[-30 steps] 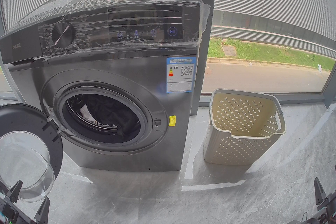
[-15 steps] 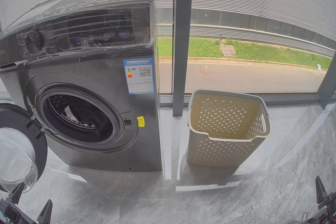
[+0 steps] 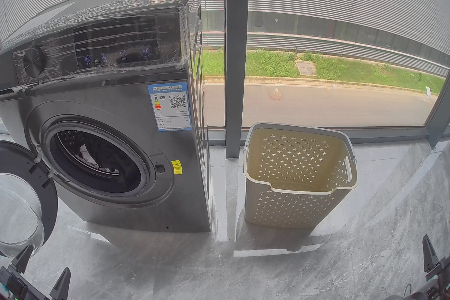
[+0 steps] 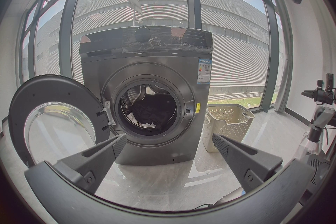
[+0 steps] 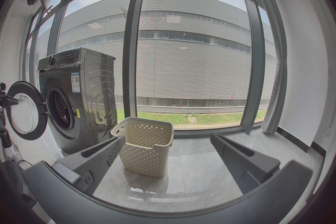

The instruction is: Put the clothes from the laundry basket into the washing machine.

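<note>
Dark clothes, with a scrap of white among them, lie inside the drum of the washing machine. The machine's round door is swung wide open on the side away from the laundry basket. The cream basket stands upright on the grey marbled floor, just beside the machine but not touching it. A dark window pillar rises behind the gap between them. The left tool hangs low in front of the machine's door, fingers spread wide, holding nothing. The right tool, equally wide and holding nothing, sits low beyond the basket, well apart from the machine.
</note>
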